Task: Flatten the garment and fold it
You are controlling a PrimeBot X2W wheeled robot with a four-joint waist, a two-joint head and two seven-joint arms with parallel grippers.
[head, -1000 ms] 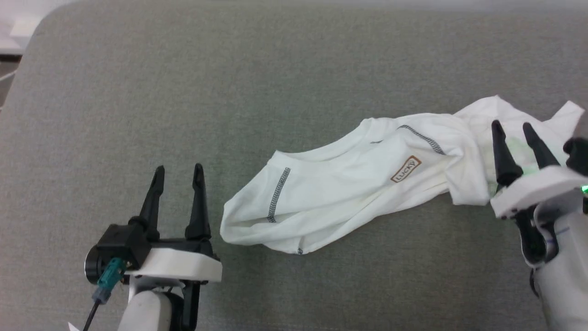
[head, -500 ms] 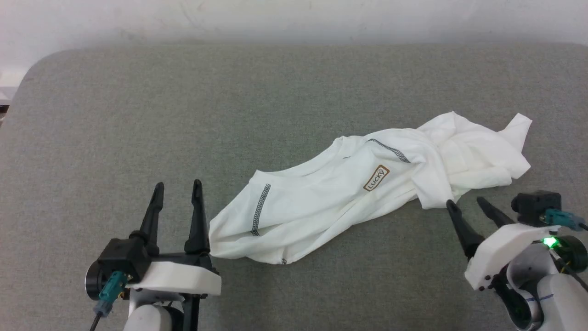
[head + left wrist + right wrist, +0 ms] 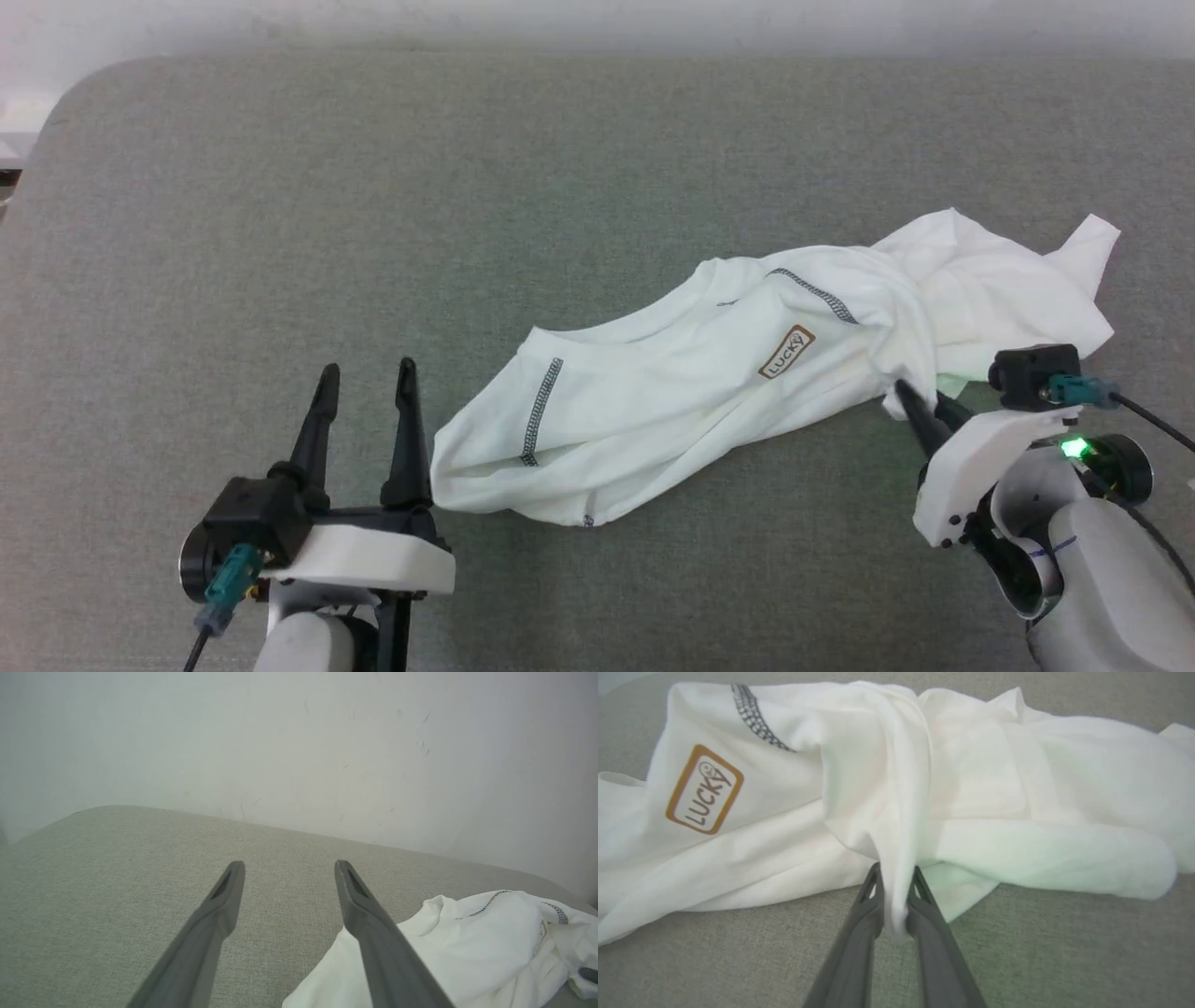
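I see the T-shirt (image 3: pixel 709 392) bunched on the grey cushion (image 3: pixel 373 187), right of centre, label up. My right gripper (image 3: pixel 895 870) is narrowed, pinching 1 fold at its near edge. My left gripper (image 3: pixel 367 373) stands wide, empty, just beside the T-shirt's left end.

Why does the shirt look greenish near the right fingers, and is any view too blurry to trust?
Right wrist view: the green cast on the garment likely comes from the green lamp on that wrist, seen in the head view; the fold pinched in the right gripper is soft. Left wrist view: the left gripper blurs toward the bottom edge. Head view: even light, sharp.
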